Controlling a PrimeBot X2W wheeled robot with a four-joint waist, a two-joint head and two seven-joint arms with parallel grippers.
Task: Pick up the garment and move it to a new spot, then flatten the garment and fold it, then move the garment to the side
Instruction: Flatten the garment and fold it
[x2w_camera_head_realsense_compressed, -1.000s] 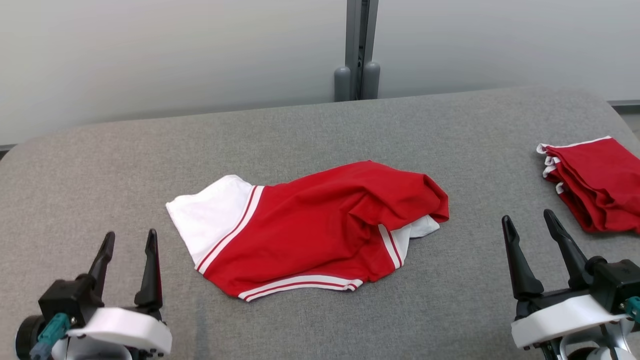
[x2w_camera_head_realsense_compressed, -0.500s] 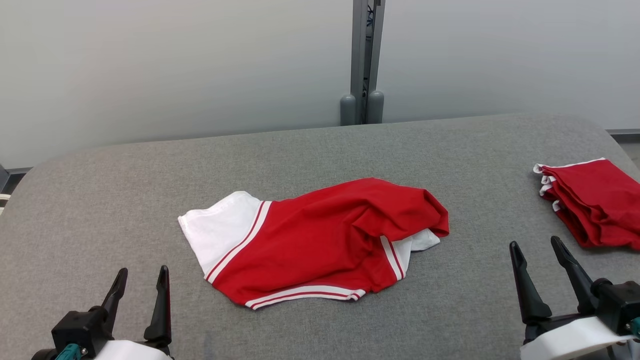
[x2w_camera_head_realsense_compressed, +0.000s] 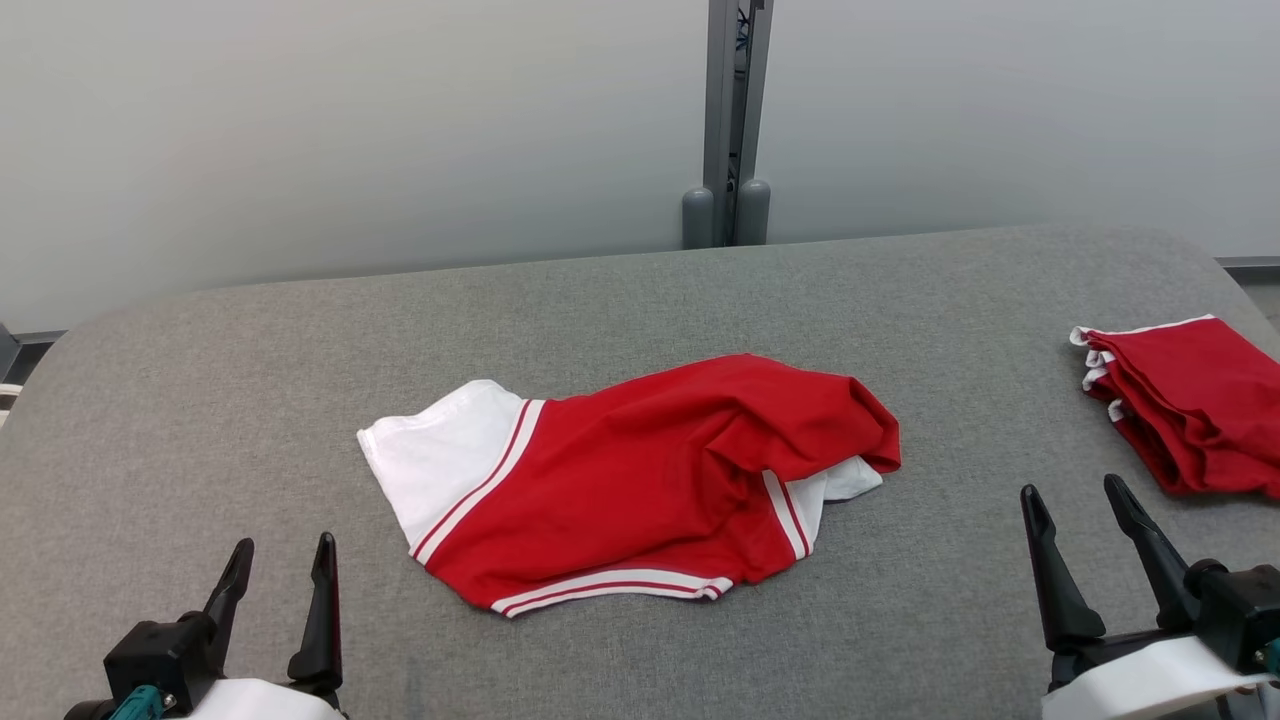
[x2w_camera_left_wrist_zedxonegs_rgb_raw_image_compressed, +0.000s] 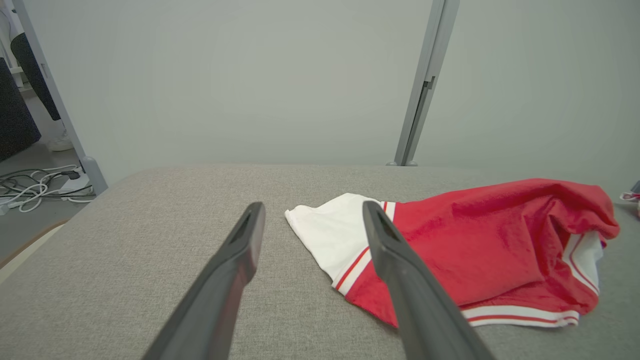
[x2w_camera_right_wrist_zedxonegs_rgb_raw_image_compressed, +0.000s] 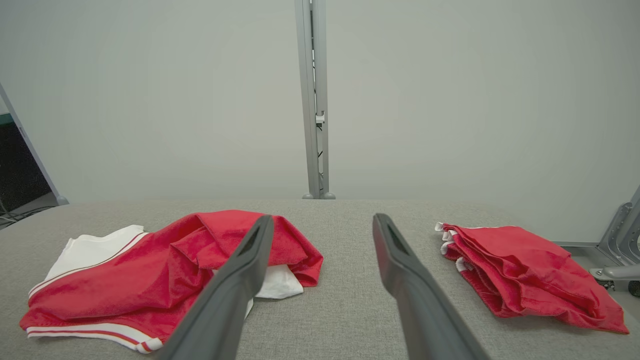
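A crumpled red garment with white sleeves and white stripes lies in the middle of the grey table; it also shows in the left wrist view as the garment and in the right wrist view as the garment. My left gripper stands open at the lower left, short of the garment's white sleeve, holding nothing. At the lower right my right gripper is open and empty too, off the garment's right end. In the wrist views the left gripper and right gripper point over the cloth with nothing between the fingers.
A folded pile of red garments with white trim sits at the table's right edge, shown also as the pile. A grey post stands behind the table against a pale wall. Cables lie on the floor past the left edge.
The head camera tilted up between one second ago and half a second ago, so everything sits lower in the picture. The garment and both open grippers have kept their places since.
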